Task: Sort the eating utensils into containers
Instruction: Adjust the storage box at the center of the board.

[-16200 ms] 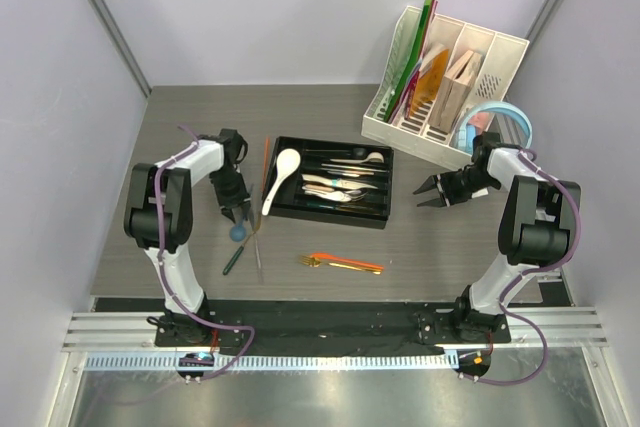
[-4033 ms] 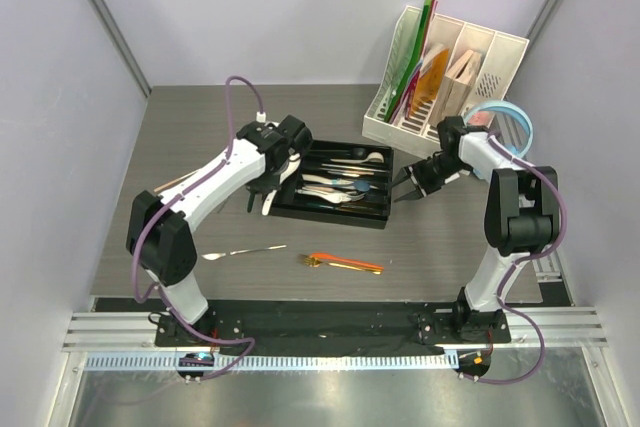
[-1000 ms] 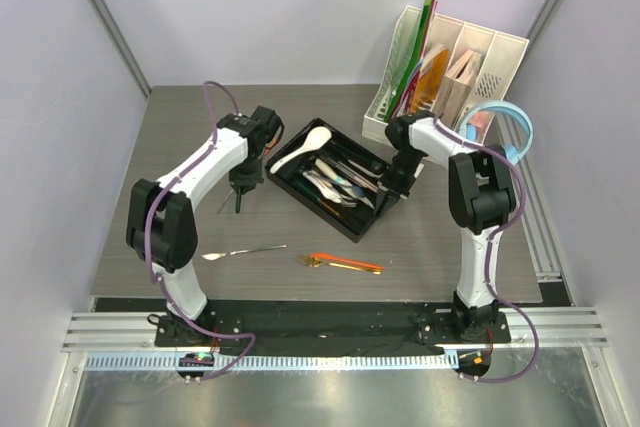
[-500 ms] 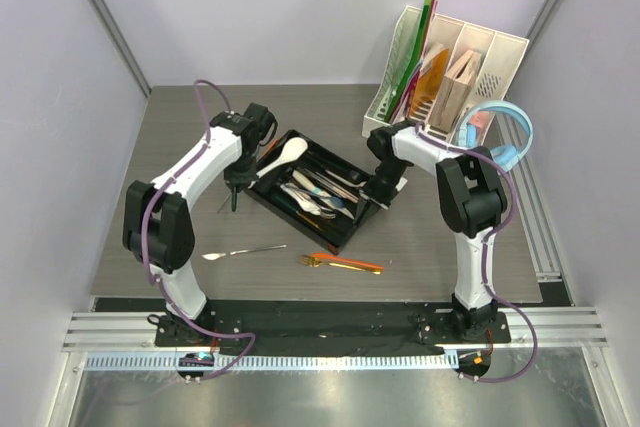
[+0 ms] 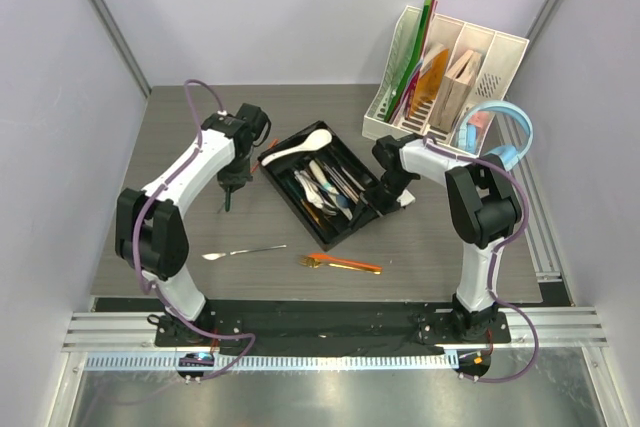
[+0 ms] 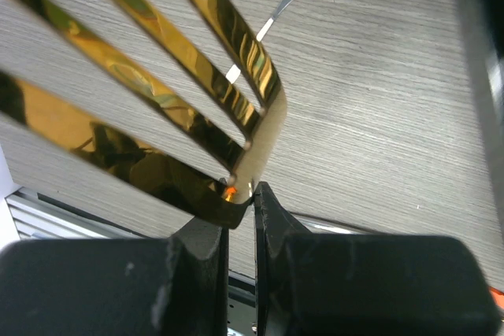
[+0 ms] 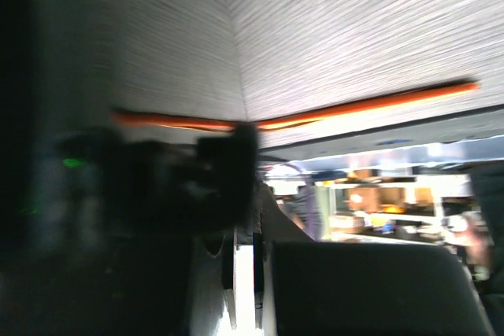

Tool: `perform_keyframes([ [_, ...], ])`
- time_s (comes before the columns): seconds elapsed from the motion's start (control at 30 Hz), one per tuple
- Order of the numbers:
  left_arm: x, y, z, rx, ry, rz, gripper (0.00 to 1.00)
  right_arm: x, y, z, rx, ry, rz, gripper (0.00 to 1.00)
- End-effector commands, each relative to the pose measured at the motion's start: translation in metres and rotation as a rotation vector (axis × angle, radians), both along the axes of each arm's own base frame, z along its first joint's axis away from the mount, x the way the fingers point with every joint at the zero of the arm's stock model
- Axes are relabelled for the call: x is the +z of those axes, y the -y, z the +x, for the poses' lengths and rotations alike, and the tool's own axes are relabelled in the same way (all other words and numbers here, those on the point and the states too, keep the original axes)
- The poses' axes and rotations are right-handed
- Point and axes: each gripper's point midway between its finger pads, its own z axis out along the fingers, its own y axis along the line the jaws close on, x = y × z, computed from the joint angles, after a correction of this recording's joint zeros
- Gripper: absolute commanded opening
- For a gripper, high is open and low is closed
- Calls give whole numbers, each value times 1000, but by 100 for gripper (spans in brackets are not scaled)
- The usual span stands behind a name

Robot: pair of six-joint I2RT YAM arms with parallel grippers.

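Overhead, tray (image 5: 290, 197): black plastic, shallow, rectangular, with long narrow slots; lies skewed on the diagonal mid-table.
Tray contents: slim steel pieces (image 5: 335, 182) packed lengthwise; a glossy white ceramic soup spoon (image 5: 300, 150) lies across the far end.
Left gripper (image 5: 232, 187): just left of the tray, above the table, its black fingers (image 6: 201, 253) pinched narrow on a gold fork (image 6: 157, 92).
Gold fork: mirror-polished metal with flat tines, clamped where the tines join the neck.
Right gripper (image 5: 384, 197): jaws closed together at the tray's right rim; wrist view too blurred to tell whether it touches.
Loose on table: a thin steel utensil (image 5: 243, 251) near-left; an orange utensil (image 5: 355, 265) beside another gold fork (image 5: 312, 261), near-centre.
Table (image 5: 180, 147): grey wood-grain, matte.
Far right: white slotted file organiser (image 5: 445, 77), light-blue headphones (image 5: 505, 132).
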Motion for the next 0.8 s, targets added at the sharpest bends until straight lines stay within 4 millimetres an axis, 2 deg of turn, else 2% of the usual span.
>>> perform_keyframes([
  [0.0,14,-4,3,32,60,-14,0,-5,-9,38,-205,46,-37,1],
  [0.1,14,-1,2,47,64,-30,0,-10,-17,49,-264,55,-20,1],
  [0.23,17,-6,-1,55,60,-9,0,-14,-34,51,-360,19,9,1],
  [0.43,20,-10,-4,56,63,2,0,-14,-33,49,-365,32,-4,1],
  [0.77,23,2,3,58,79,-63,0,-11,-39,43,-328,39,4,1],
])
